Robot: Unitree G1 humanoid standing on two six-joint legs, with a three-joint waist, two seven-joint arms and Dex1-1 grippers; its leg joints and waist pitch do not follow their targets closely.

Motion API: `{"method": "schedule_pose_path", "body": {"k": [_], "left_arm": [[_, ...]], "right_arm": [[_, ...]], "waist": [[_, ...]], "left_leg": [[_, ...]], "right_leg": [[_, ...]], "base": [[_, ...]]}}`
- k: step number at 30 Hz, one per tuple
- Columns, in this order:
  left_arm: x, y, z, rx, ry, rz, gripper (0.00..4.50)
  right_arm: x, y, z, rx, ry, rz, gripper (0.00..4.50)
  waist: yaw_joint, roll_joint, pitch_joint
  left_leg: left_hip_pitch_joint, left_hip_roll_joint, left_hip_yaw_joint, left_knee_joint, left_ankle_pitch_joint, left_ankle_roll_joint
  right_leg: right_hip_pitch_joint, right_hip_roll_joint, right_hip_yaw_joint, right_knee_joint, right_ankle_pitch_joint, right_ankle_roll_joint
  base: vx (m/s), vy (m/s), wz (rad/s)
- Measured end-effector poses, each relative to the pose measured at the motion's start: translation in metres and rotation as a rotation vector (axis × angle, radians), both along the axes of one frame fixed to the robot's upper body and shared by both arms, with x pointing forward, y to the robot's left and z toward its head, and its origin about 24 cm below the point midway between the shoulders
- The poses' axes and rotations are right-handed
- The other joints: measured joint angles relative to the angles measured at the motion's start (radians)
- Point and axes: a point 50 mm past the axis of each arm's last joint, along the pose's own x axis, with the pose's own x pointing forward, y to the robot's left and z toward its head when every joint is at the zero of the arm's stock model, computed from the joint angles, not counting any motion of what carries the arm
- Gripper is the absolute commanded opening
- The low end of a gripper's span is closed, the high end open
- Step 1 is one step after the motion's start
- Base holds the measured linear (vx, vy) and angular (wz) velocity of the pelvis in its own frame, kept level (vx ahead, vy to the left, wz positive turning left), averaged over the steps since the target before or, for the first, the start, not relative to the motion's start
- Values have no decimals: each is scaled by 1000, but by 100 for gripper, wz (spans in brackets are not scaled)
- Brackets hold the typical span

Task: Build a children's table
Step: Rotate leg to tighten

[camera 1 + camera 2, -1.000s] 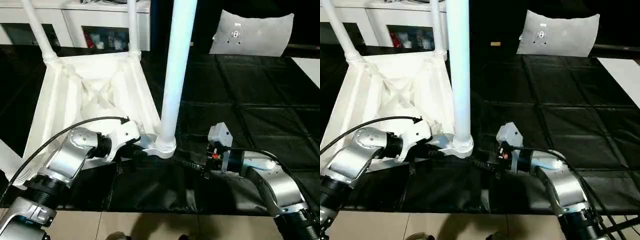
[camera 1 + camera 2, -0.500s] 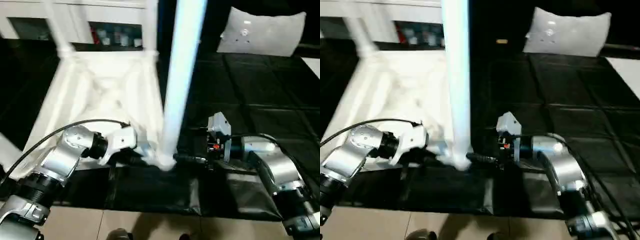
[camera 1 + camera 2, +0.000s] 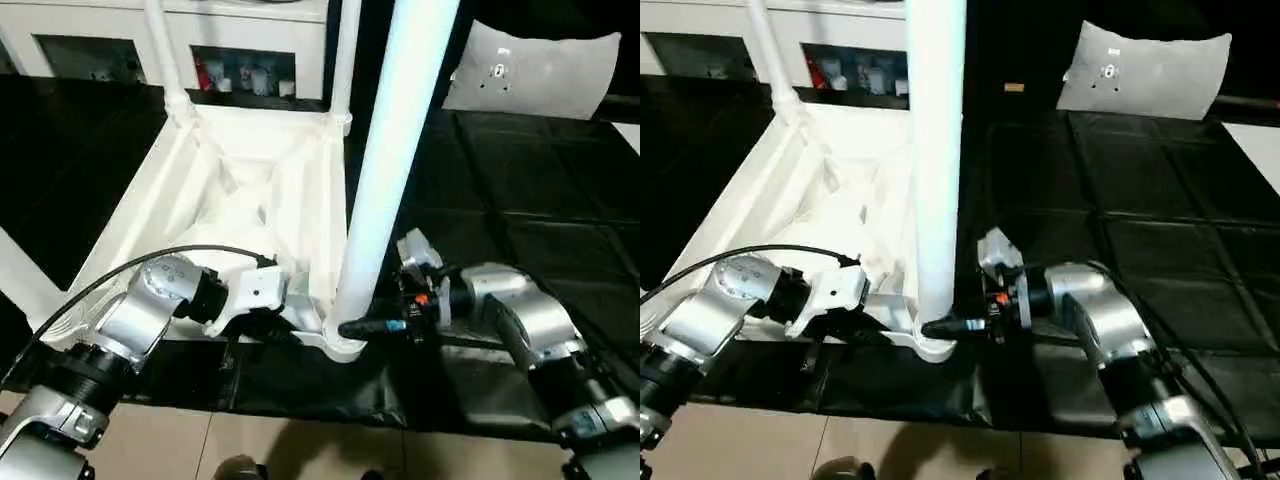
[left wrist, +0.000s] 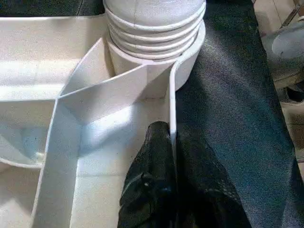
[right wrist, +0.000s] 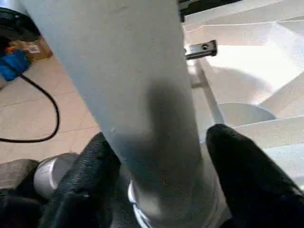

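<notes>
The children's table lies upside down on a black mat, its ribbed top [image 3: 240, 190] facing up. Two legs [image 3: 165, 60] stand in the far corner sockets, and another leg [image 3: 20, 275] crosses the left edge. The near leg [image 3: 400, 130] stands upright in the near corner socket [image 4: 156, 52]. My left gripper [image 4: 171, 135] is shut on the top's thin rim wall just beside that socket. My right gripper [image 5: 156, 156] reaches in from the right at the leg's base, open, with one black finger [image 5: 90, 180] on each side of the tube, close to it.
A white cabinet [image 3: 250, 30] with shelves stands behind the table. A pale grey cushion [image 3: 535, 70] lies at the back right on the black mat [image 3: 520, 200]. Tiled floor [image 3: 300, 445] runs along the mat's near edge.
The camera has shifted. My right gripper has moved left to the near leg's base and its fingers have narrowed around the tube. The left gripper keeps its hold on the rim.
</notes>
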Motion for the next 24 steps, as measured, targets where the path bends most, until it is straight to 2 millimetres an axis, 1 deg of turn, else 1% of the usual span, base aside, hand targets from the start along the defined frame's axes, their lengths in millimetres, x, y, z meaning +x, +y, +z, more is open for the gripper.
{"method": "schedule_pose_path", "body": {"k": [2,7,13,16,17,19,20,21,23,24], "left_arm": [[0,0,0,0,0,0,0],[0,0,-1,0,4,0,0],[1,-3,0,-12,25,15,0],[2,-7,-1,-15,48,53,0],[3,-10,-2,-20,53,85,0],[7,-11,-3,-31,52,158,0],[11,-12,-5,-40,52,214,0],[14,-14,-5,-45,47,265,0],[24,-20,-6,-59,27,382,0],[27,-23,-6,-62,23,408,0]], "right_arm": [[0,1,-1,2,7,5,256],[0,0,-1,0,16,11,221],[-2,-1,1,-8,24,2,214],[-8,1,-2,2,21,-48,214],[-9,-1,-3,7,11,-100,214],[-7,1,-5,11,-12,-201,214],[-5,3,-7,16,-26,-284,212],[-2,7,-9,21,-36,-367,210],[7,15,-10,25,-57,-559,205],[10,16,-10,18,-66,-605,205]], "waist": [[0,0,0],[-1,0,0],[1,1,0],[3,2,0],[2,4,0],[-7,6,0],[-13,8,0],[-20,9,0],[-41,11,2],[-46,12,3]], "left_leg": [[0,0,0,0,0,0],[0,0,0,0,-1,-1],[0,0,0,0,-1,-1],[0,-1,1,-1,-1,-1],[1,-1,1,-2,-1,-1],[2,-1,3,-2,-1,-2],[5,-1,3,-3,0,-2],[8,-1,3,-5,0,-3],[9,-1,3,-7,2,-6],[9,-2,2,-10,2,-6]], "right_leg": [[0,0,0,0,0,0],[0,0,0,0,0,0],[0,-1,0,-1,0,0],[0,-1,1,-2,0,0],[1,-1,2,-2,0,0],[3,-1,4,-1,0,1],[5,-1,4,-1,-1,4],[6,-1,4,-1,-5,9],[4,-1,3,-4,-6,11],[3,-1,2,-8,-6,11]], "base": [[0,0,0],[0,0,0],[0,0,0],[0,0,0],[0,0,0],[0,0,0],[0,0,0],[0,0,0],[-64,-7,-11],[0,0,0]]}}
